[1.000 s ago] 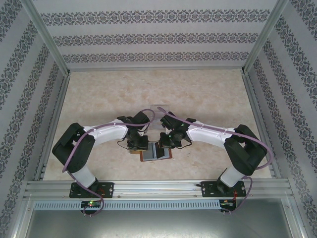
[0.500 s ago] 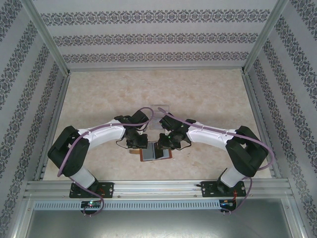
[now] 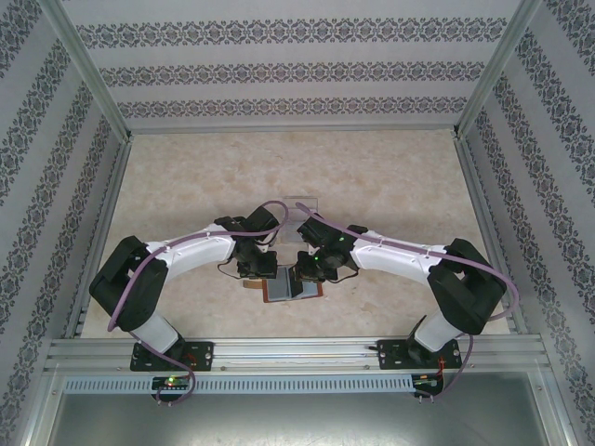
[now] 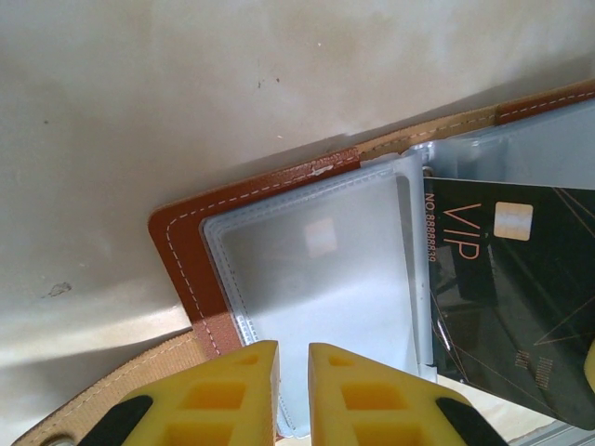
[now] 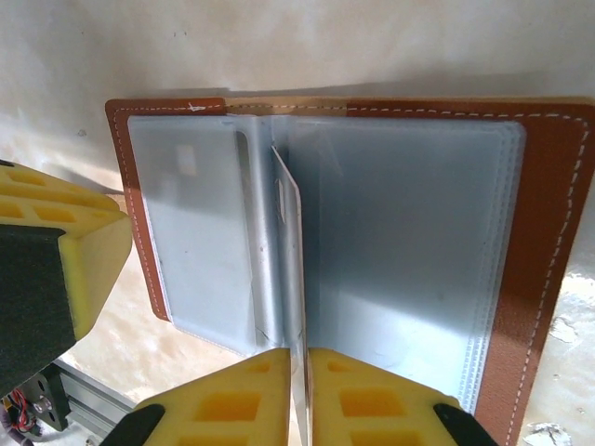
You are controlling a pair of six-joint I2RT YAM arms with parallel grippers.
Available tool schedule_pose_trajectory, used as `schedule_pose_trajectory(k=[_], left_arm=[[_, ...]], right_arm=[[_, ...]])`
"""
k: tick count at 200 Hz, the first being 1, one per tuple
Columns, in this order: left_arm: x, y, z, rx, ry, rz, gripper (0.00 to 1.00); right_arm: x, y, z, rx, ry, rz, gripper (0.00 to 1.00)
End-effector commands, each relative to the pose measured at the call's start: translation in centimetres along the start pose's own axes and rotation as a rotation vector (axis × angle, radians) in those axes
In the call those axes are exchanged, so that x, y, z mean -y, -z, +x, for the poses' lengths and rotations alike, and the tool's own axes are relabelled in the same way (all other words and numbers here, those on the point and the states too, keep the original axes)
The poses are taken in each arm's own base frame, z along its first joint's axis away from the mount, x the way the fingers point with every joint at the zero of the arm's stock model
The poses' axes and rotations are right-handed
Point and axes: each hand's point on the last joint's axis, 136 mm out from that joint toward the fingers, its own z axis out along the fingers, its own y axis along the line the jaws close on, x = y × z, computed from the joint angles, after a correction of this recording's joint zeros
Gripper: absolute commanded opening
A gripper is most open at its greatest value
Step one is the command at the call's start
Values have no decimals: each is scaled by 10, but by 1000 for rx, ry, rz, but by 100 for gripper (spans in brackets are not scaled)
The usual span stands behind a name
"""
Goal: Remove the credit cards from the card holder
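Observation:
The card holder point(image 3: 277, 292) lies open on the table near the front, reddish-brown leather point(image 5: 544, 232) with grey-blue pockets point(image 4: 316, 307). My right gripper point(image 5: 299, 358) is slightly open around a dark credit card marked VIP point(image 4: 507, 279). That card point(image 5: 290, 251) stands on edge at the holder's spine, half out of its pocket. A pale credit card point(image 4: 321, 237) shows through the left pocket. My left gripper point(image 4: 293, 358) is slightly open, its tips over the near edge of that left page. From above, the left gripper point(image 3: 263, 271) and right gripper point(image 3: 303, 273) meet over the holder.
A clear plastic box point(image 3: 299, 204) sits just behind the two wrists. Patterned walls and metal frame rails point(image 3: 288, 351) enclose the beige table point(image 3: 390, 177). My left gripper's yellow finger point(image 5: 88, 251) is beside the holder's left edge.
Both arms shifted a little, the left elbow drifting left. The right gripper slid slightly left over the holder, and the dark card now leans up from the spine.

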Motion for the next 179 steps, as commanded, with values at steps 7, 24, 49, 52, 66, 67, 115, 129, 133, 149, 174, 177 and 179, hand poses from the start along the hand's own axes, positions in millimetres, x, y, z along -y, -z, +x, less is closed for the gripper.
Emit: schedule_pose_trajectory(k=[7, 24, 49, 52, 66, 67, 115, 129, 133, 149, 174, 177, 179], left_arm=[[-1, 4, 7, -4, -29, -6, 16], [-2, 5, 8, -3, -30, -4, 16], [-1, 7, 8, -5, -34, -6, 16], [-1, 7, 8, -6, -35, -7, 16], [-3, 8, 8, 0, -42, -17, 16], [-3, 9, 8, 1, -42, -17, 16], [-3, 10, 8, -1, -51, -20, 16], [-4, 10, 8, 1, -50, -21, 16], [-3, 10, 8, 0, -51, -19, 16], [-3, 10, 8, -2, -53, -17, 16], [-3, 10, 8, -1, -55, -19, 16], [-3, 10, 8, -1, -54, -20, 16], [-4, 9, 8, -2, -55, -21, 16]], right_arm=[[-5, 3, 0, 10, -2, -11, 14], [-6, 3, -1, 13, 1, -13, 13], [-7, 1, -2, 9, -2, -11, 13], [-7, 1, -1, 5, 1, -13, 13], [-7, 0, -2, 4, 5, -9, 13], [-7, 0, -2, 4, 4, -8, 13], [-6, -5, -2, 0, -2, -13, 13], [-5, -6, -2, 1, -5, -9, 13], [-6, -5, -3, 3, -4, -11, 13], [-8, -6, -3, 3, -1, -17, 13], [-5, -8, -3, 0, -4, -6, 12], [-5, -9, -3, -1, -3, -7, 12], [-6, -8, -3, 0, -4, -7, 12]])
